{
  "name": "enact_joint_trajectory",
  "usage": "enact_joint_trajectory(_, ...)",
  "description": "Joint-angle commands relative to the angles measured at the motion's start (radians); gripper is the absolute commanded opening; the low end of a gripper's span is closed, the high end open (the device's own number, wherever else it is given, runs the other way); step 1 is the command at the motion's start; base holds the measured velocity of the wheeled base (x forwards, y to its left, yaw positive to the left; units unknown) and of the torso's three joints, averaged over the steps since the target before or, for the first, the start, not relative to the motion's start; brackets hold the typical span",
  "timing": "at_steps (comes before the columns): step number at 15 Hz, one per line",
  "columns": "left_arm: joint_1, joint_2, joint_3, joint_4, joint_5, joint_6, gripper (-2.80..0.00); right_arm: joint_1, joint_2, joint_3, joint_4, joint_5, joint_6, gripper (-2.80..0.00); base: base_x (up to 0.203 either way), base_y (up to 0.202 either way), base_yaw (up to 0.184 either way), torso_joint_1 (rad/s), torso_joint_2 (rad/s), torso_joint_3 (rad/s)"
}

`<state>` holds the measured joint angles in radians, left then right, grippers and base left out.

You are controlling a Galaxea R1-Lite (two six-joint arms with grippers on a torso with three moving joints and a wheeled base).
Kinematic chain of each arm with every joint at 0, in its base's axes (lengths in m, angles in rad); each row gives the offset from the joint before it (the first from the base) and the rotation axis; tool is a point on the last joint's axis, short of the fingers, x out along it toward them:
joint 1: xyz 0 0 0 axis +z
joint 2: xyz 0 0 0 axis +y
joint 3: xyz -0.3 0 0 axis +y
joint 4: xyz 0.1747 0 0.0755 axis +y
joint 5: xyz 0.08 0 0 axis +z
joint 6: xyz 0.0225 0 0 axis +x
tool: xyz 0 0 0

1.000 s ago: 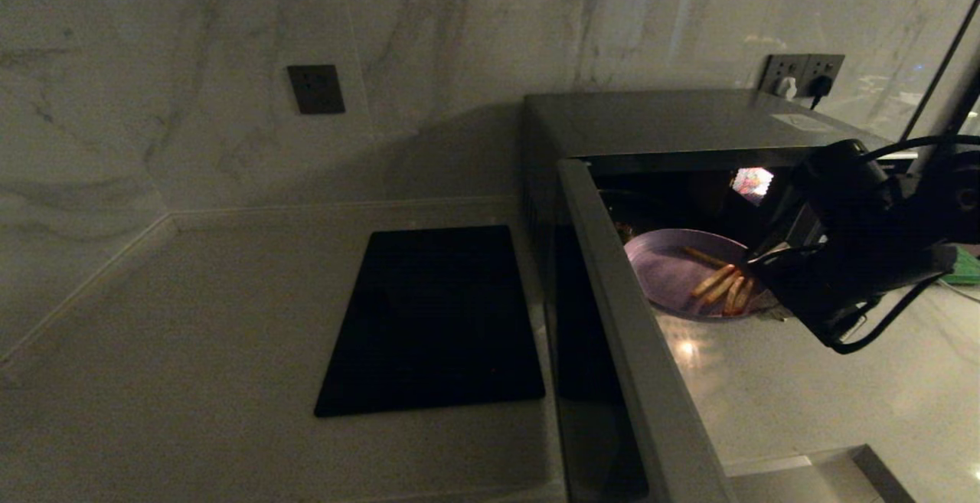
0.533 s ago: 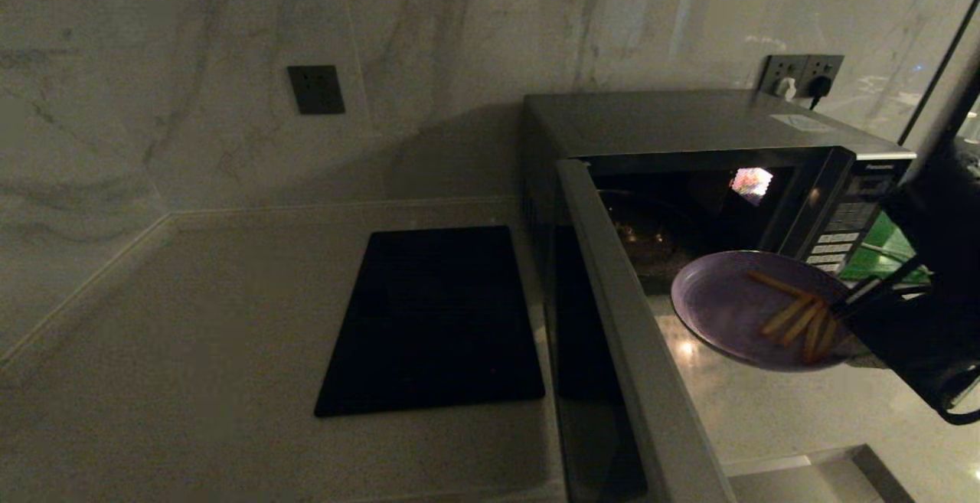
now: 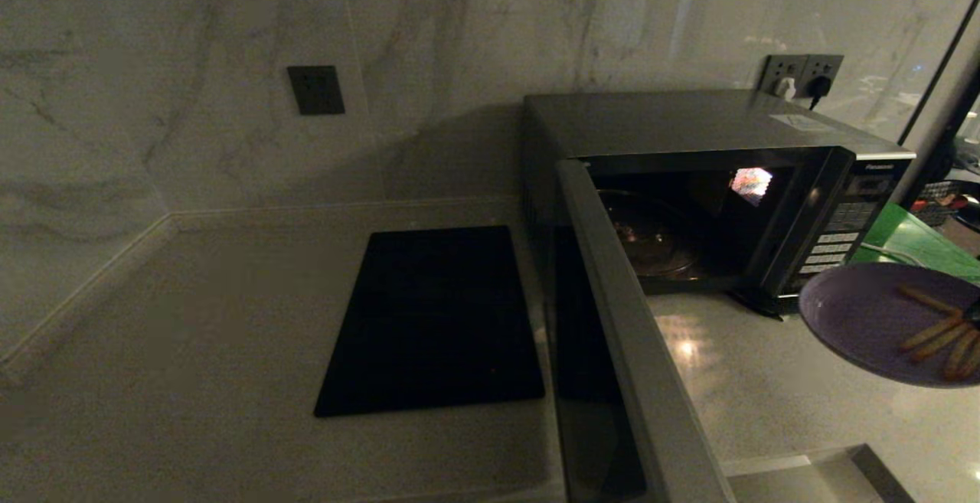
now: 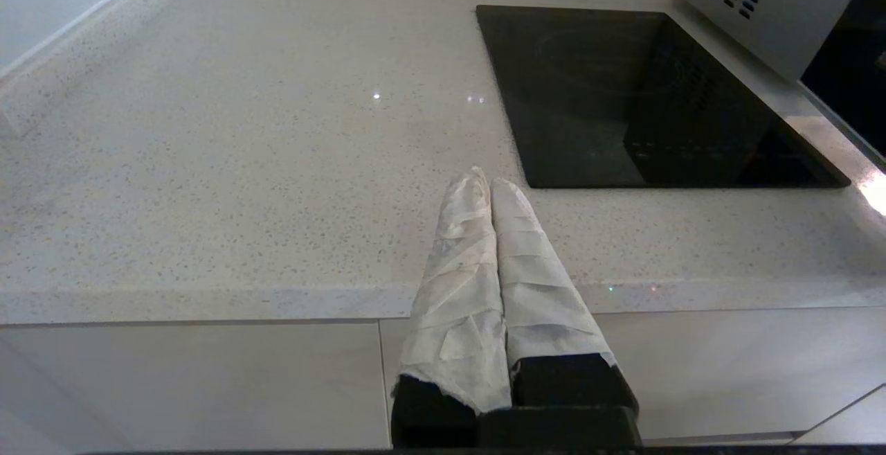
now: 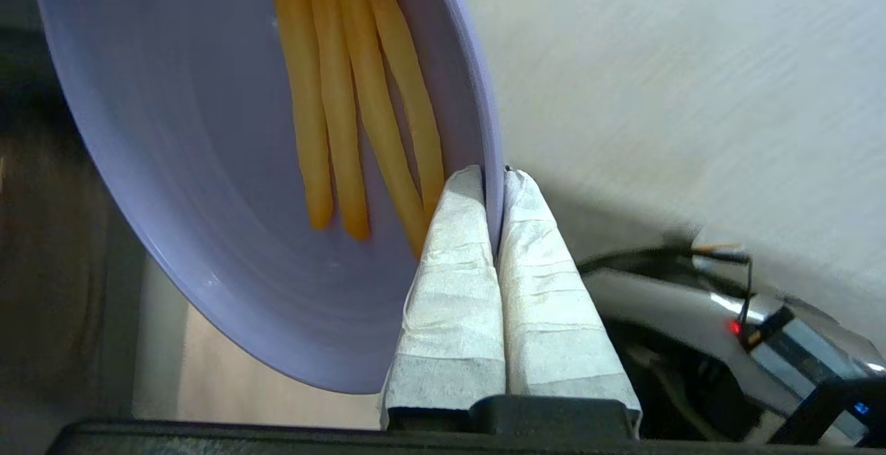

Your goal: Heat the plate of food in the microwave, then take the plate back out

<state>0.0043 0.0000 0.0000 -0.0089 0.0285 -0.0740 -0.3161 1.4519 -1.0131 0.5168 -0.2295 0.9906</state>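
From my head view, the plate of food [image 3: 880, 319] hangs at the right edge, clear of the microwave [image 3: 689, 181], whose door [image 3: 628, 350] stands open. My left pincer [image 4: 490, 185] is closed, empty, above the counter [image 4: 242, 164]. My right pincer [image 5: 493, 178] pinches the plate's rim.

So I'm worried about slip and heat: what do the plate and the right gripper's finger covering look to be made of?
The plate of food looks like smooth matte plastic, possibly melamine: even lilac colour, thin rim, soft sheen. The right gripper has fingers wrapped in white woven cloth tape or gauze, judging by visible weave and overlapping bands; its jaws pinch the rim.
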Motion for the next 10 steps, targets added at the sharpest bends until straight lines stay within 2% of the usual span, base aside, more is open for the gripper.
enact_joint_trajectory(1,0.000,0.002,0.000,0.000,0.001,-0.001,-2.80,-0.165,0.034,0.010,-0.038,0.022,-0.054,-2.80,0.000,0.000,0.000,0.000,0.00,0.000)
enact_joint_trajectory(3,0.000,0.002,0.000,0.000,0.001,-0.001,-2.80,-0.289,0.101,0.001,-0.102,0.055,-0.137,-2.80,0.000,0.000,0.000,0.000,0.00,0.000)
enact_joint_trajectory(5,0.000,0.002,0.000,0.000,0.001,-0.001,-2.80,-0.376,0.174,-0.025,-0.176,0.070,-0.215,-2.80,0.000,0.000,0.000,0.000,0.00,0.000)
enact_joint_trajectory(7,0.000,0.002,0.000,0.000,0.001,-0.001,-2.80,-0.437,0.243,-0.056,-0.231,0.081,-0.266,-2.80,0.000,0.000,0.000,0.000,0.00,0.000)
enact_joint_trajectory(10,0.000,0.002,0.000,0.000,0.001,-0.001,-2.80,-0.486,0.332,-0.109,-0.254,0.113,-0.294,-2.80,0.000,0.000,0.000,0.000,0.00,0.000)
